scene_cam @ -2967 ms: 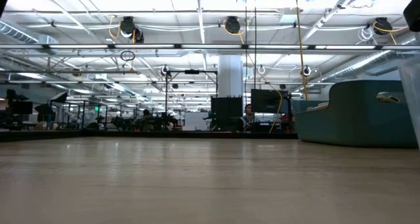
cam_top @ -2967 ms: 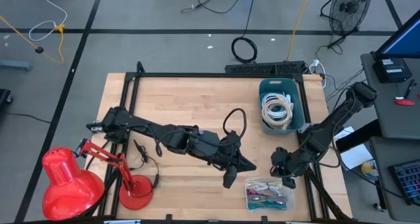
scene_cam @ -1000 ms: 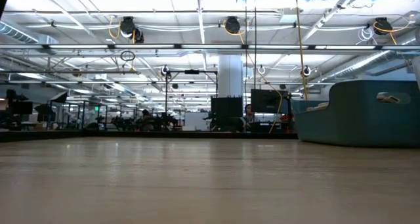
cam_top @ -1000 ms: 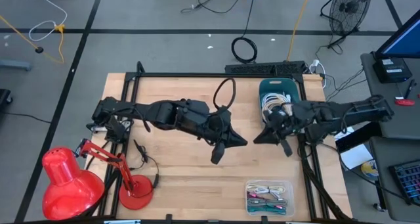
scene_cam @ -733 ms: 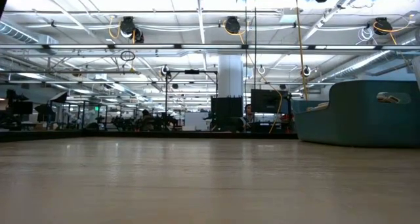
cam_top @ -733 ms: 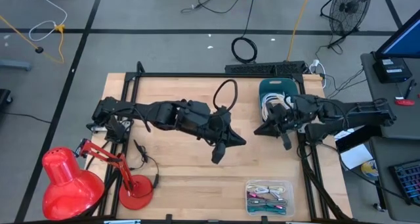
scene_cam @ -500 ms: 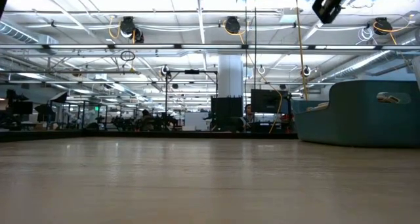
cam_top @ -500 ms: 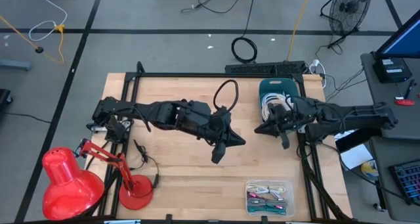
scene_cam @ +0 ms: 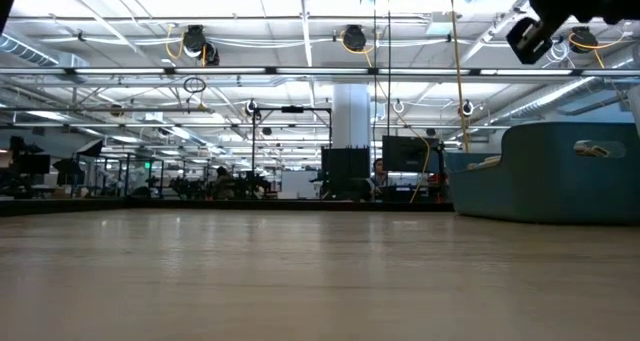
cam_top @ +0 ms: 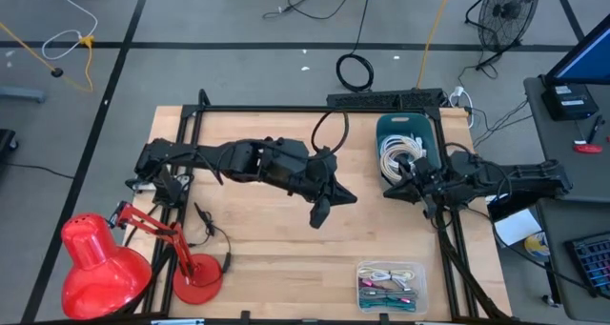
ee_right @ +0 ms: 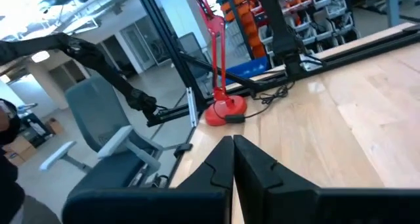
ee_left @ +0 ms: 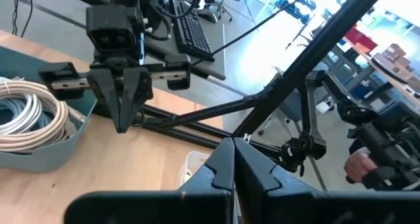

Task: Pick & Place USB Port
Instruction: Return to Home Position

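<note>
Left end effector (ee_left: pixel 233 145) hangs over the middle of the surface (cam_top: pixel 248 239), fingers pressed together on nothing; right end effector (ee_right: pixel 231 144) is likewise clenched and empty, just beside the blue bin (cam_top: pixel 410 125). Cables are all binned: a white coil (cam_top: pixel 400 158) in the blue bin, a mixed coloured bundle (cam_top: pixel 386 289) in the transparent bin (cam_top: pixel 391 265), well apart on the right arm's side. We cannot tell which is the USB piece. We judge them light, floppy, a bit slick — best taken at a coil's bundled middle or just behind the stiff plug, not a loose end.
</note>
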`<state>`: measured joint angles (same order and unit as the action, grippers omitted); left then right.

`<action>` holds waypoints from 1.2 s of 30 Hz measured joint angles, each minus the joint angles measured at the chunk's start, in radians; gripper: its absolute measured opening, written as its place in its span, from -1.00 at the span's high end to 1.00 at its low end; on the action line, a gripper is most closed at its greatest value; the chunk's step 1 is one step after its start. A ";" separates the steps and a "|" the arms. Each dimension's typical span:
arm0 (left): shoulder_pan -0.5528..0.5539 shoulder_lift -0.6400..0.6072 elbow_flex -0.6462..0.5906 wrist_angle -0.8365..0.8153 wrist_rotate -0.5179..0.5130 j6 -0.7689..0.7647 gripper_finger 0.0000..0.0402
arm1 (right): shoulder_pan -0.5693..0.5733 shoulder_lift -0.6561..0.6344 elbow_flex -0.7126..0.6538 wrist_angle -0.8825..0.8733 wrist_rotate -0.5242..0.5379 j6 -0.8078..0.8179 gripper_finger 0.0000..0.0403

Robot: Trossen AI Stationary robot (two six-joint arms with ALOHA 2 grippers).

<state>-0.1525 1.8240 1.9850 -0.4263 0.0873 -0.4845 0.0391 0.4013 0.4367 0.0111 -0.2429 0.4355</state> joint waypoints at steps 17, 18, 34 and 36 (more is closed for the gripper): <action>0.007 0.001 0.000 -0.006 0.018 -0.023 0.97 | 0.000 -0.212 -0.231 0.030 0.063 0.070 1.00; 0.007 0.001 0.000 -0.006 0.018 -0.026 0.97 | 0.000 -0.226 -0.241 0.030 0.069 0.064 1.00; 0.014 0.001 0.000 0.000 0.018 -0.075 0.99 | 0.000 -0.396 -0.418 0.034 0.116 0.094 1.00; 0.014 0.001 0.000 0.005 0.018 -0.076 0.99 | 0.000 -0.387 -0.418 0.035 0.115 0.083 1.00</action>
<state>-0.1387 1.8252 1.9854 -0.4218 0.1054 -0.5605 0.0391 0.0141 0.0185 0.0462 -0.1280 0.5186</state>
